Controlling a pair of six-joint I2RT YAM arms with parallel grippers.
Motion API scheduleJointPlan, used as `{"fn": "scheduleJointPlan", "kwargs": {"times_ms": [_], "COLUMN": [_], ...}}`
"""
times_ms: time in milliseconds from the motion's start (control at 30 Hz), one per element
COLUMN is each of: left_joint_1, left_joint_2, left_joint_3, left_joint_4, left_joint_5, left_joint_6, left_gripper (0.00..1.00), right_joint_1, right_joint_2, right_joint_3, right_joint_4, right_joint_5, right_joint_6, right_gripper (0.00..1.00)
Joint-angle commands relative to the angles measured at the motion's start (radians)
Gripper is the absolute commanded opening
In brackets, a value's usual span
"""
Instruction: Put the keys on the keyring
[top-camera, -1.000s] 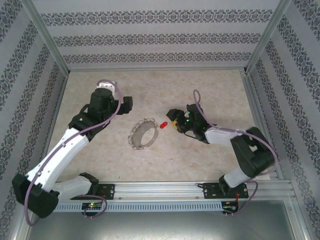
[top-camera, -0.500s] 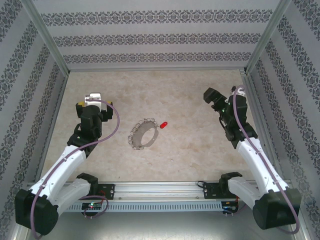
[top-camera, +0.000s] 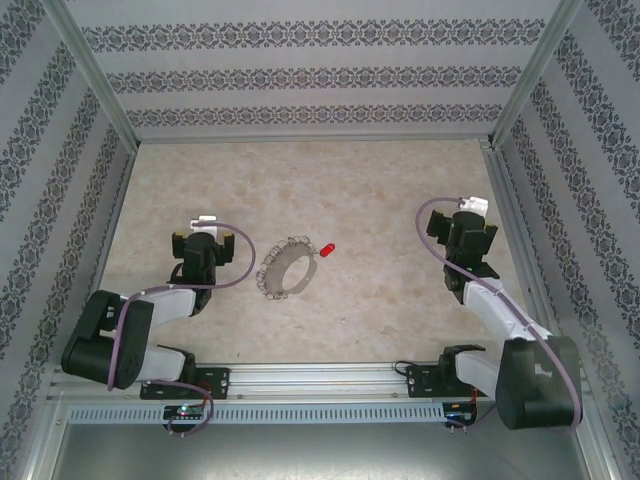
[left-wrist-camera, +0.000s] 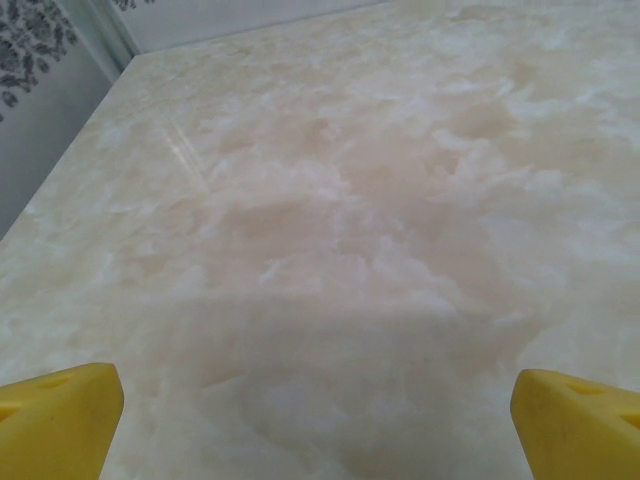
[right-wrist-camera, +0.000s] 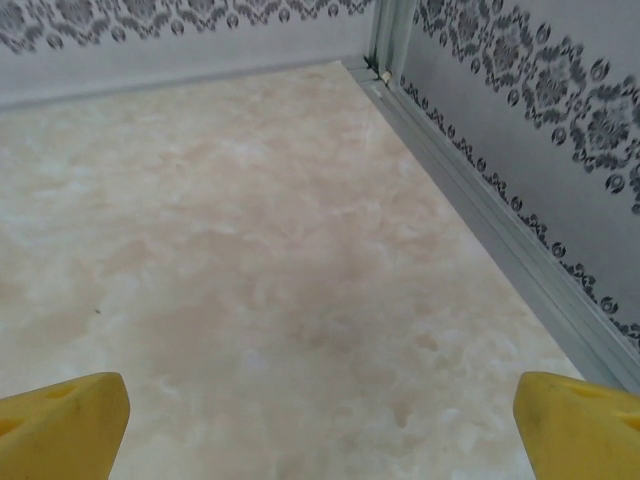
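Observation:
The keyring (top-camera: 287, 268), a broad, flat grey loop fringed with small metal pieces, lies on the marble table in the middle of the top view. The key (top-camera: 328, 249), with its red head, rests at the loop's upper right edge; whether it is threaded on the loop I cannot tell. My left gripper (top-camera: 203, 236) hangs left of the loop, drawn back, open and empty. My right gripper (top-camera: 460, 228) is well right of the key, also open and empty. In the wrist views the left gripper (left-wrist-camera: 320, 430) and the right gripper (right-wrist-camera: 320, 430) show yellow fingertips (left-wrist-camera: 55, 420) (right-wrist-camera: 60, 425) wide apart over bare table.
Patterned walls close in the table on three sides. A metal rail (right-wrist-camera: 500, 230) runs along the right wall close to my right gripper. An aluminium rail (top-camera: 320, 378) at the near edge carries both arm bases.
Both arms have pulled back from the middle toward their own sides. The right gripper opened and left the red key beside the loop; ring and key stay put.

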Motion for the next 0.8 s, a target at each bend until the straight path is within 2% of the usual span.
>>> {"fn": "scheduleJointPlan", "kwargs": {"times_ms": [0,133,200,233,267,300,333,400,533,767], "left_joint_1": [0.043,0.080,0.113,0.114,0.114,0.125,0.145,0.170,0.171,0.171], "left_joint_2": [0.041,0.136,0.158,0.201,0.206,0.182,0.200,0.190,0.197,0.198], "left_joint_3": [0.004,-0.013,-0.003,-0.001,0.027,0.057,0.062,0.084,0.083,0.086], "left_joint_4": [0.178,0.296,0.280,0.332,0.297,0.190,0.198,0.138,0.159,0.148], "left_joint_5": [0.096,0.168,0.227,0.234,0.234,0.251,0.280,0.326,0.325,0.326], "left_joint_6": [0.018,-0.003,-0.027,-0.017,-0.020,-0.033,-0.044,-0.057,-0.057,-0.057], "left_gripper": [1.00,1.00,1.00,1.00,1.00,1.00,1.00,1.00,1.00,1.00], "right_joint_1": [-0.016,-0.010,-0.002,0.002,0.000,-0.003,-0.015,-0.040,0.014,0.012], "right_joint_2": [0.055,0.190,0.301,0.385,0.420,0.380,0.349,0.392,0.369,0.370], "right_joint_3": [-0.043,-0.118,-0.186,-0.200,-0.189,-0.157,-0.097,-0.096,-0.095,-0.088], "right_joint_4": [0.231,0.504,0.695,0.822,0.877,0.746,0.598,0.665,0.630,0.615], "right_joint_5": [-0.068,-0.252,-0.300,-0.317,-0.349,-0.359,-0.375,-0.398,-0.214,-0.236], "right_joint_6": [-0.045,-0.089,-0.118,-0.128,-0.126,-0.133,-0.131,-0.095,-0.109,-0.111], "right_gripper": [0.98,0.98,0.98,0.98,0.98,0.98,0.98,0.98,0.98,0.98]}}
